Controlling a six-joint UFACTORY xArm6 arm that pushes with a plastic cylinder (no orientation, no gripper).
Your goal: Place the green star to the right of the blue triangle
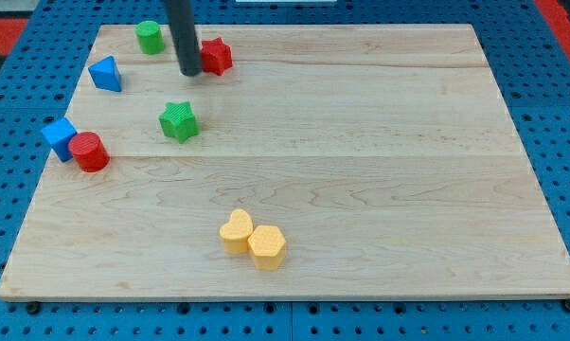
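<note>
The green star [179,121] lies on the wooden board [361,142] in its left part. The blue triangle [106,74] lies up and to the left of it, near the board's left edge. My tip [189,71] is at the end of the dark rod at the view's top, just left of the red star [216,56]. The tip stands above the green star, with a gap between them, and to the right of the blue triangle.
A green cylinder [151,37] stands at the top left. A blue cube [60,137] and a red cylinder [90,152] touch at the left edge. A yellow heart [236,230] and a yellow hexagon [266,246] touch near the bottom middle.
</note>
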